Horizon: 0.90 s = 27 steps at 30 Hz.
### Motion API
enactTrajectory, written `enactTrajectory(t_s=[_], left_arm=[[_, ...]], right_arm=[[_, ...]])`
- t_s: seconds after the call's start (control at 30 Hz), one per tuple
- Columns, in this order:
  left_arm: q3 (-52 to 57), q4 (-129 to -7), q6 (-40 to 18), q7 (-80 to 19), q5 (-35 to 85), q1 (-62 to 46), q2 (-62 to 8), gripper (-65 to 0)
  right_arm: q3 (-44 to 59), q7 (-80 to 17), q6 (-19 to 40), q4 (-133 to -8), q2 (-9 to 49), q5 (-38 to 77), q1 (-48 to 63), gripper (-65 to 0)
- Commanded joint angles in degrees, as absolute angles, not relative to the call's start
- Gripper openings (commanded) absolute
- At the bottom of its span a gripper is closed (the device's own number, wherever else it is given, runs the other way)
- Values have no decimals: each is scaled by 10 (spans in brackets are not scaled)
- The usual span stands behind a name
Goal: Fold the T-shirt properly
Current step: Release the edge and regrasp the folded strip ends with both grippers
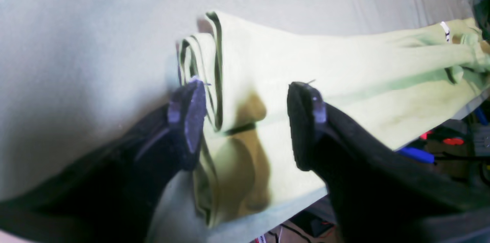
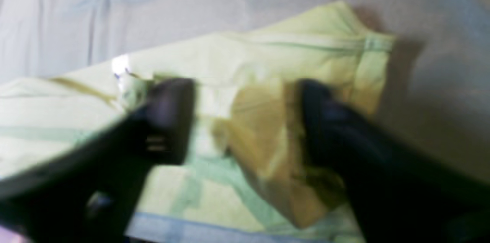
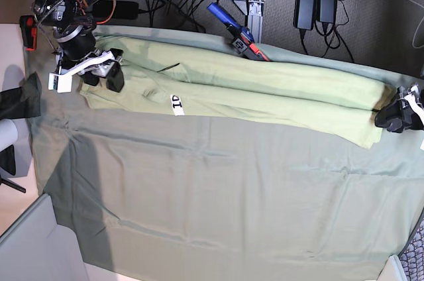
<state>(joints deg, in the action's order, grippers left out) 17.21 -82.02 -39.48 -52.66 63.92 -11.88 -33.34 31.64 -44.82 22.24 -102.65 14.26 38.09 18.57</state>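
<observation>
T-shirt (image 3: 265,92): soft matt cotton-like cloth, pale yellow-green, lying in smooth layered folds, with a white tag (image 3: 177,104) showing. Table cloth (image 3: 218,201) covering the worktop: duller grey-green matt fabric, lightly creased. Left claw (image 1: 245,116) fingers (image 1: 306,120): black, matt, faintly grainy pads.

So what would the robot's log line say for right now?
T-shirt: folded into long strip on table cloth | left claw: open over hem end | right claw: open over collar end | nothing held
</observation>
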Motion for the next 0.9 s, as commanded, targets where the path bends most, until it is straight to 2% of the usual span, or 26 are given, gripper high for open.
enactTrajectory(t_s=[0.0, 0.07, 0.23, 0.57, 0.87], left_arm=[[177, -827, -400, -517, 647, -117, -346, -222], [177, -821, -400, -509, 630, -116, -342, -188], [177, -781, -400, -438, 561, -112, -331, -188], [177, -763, -400, -493, 645, -111, -295, -188], [168, -763, -400, -514, 641, -112, -275, -204]], right_arm=[[321, -435, 234, -1036, 150, 386, 185, -207], [321, -435, 234, -1036, 150, 388, 185, -207], [321, -435, 234, -1036, 151, 388, 185, -207], [321, -435, 234, -1036, 151, 388, 185, -207], [321, -433, 234, -1036, 151, 389, 185, -207]])
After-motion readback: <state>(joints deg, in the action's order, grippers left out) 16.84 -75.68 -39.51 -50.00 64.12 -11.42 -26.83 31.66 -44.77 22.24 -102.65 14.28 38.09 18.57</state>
